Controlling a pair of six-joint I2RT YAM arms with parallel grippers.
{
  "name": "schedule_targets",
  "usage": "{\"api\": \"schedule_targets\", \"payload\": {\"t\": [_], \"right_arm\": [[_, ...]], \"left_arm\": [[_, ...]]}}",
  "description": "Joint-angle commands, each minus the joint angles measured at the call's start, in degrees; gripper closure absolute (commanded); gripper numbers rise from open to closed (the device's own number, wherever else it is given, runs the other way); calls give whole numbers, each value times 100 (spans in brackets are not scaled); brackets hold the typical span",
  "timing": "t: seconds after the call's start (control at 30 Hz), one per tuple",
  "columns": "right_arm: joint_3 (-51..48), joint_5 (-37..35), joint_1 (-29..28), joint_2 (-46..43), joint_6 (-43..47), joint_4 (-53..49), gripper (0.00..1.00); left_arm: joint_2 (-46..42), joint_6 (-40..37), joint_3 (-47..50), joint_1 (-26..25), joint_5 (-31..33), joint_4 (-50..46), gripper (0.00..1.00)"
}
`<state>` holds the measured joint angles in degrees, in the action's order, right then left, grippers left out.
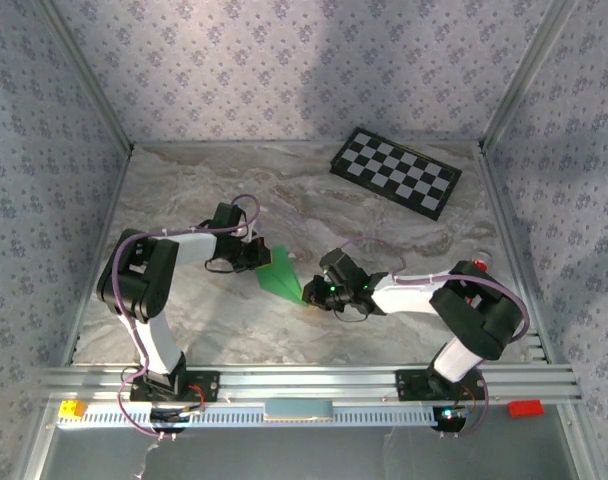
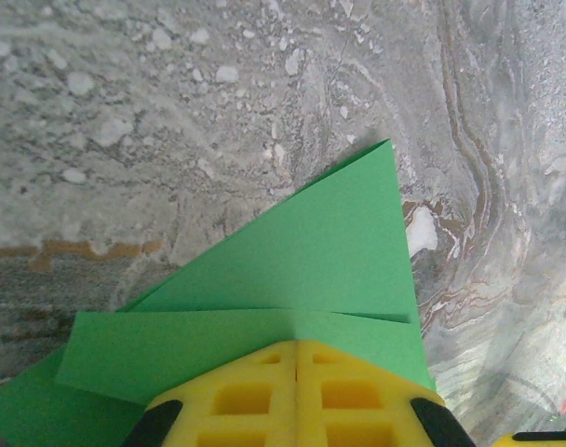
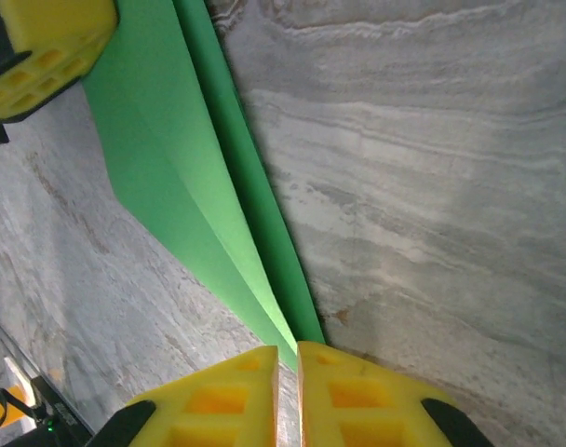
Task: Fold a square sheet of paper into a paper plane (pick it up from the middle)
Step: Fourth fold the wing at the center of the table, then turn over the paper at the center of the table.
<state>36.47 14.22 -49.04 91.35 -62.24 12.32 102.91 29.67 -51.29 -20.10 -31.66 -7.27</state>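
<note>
Top view, progress: the paper plane (image 1: 281,272) is seen as a slim green dart lying flat on the table (image 1: 234,190) between the two arms. The main folds are judged done, with at most a last crease and the release to come.
Top view, grippers: the left gripper (image 1: 256,252) is set at the wide end and the right gripper (image 1: 312,293) at the pointed end.
Top view, surroundings: a checkerboard (image 1: 396,172) is laid well apart, far right.
Left wrist, grip: the left gripper (image 2: 297,349) is closed flush, with its tips placed on the paper. A pinch on a layer cannot be confirmed.
Left wrist, material: the paper plane (image 2: 330,251) is thin matte paper with overlapped flaps and sharp straight edges. A grey, veined, marble-like surface is seen beneath.
Right wrist, grip: the right gripper (image 3: 288,358) is drawn almost together, with a slim gap showing. The tip runs up to that gap, but whether it is clamped cannot be told.
Right wrist, shape: the paper plane (image 3: 162,158) is a long, narrow wedge with stacked layers and a centre crease.
</note>
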Motion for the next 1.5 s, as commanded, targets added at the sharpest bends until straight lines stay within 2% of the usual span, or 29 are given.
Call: {"api": "schedule_targets", "payload": {"t": [0.0,0.07,0.57,0.8,1.47], "right_arm": [[60,-194,-93,-33,-297,-67,81],[105,-213,-101,-32,-321,-228,77],[-228,-630,-185,-463,-553,-598,76],[-206,-276,-179,-382,-500,-413,72],[-208,41,-90,-214,-512,-292,73]], "left_arm": [[60,45,93,41,384,-345,98],[53,64,85,41,368,-346,98],[141,56,-12,41,322,-389,98],[97,18,-52,50,344,-466,98],[98,39,-53,50,327,-495,98]]}}
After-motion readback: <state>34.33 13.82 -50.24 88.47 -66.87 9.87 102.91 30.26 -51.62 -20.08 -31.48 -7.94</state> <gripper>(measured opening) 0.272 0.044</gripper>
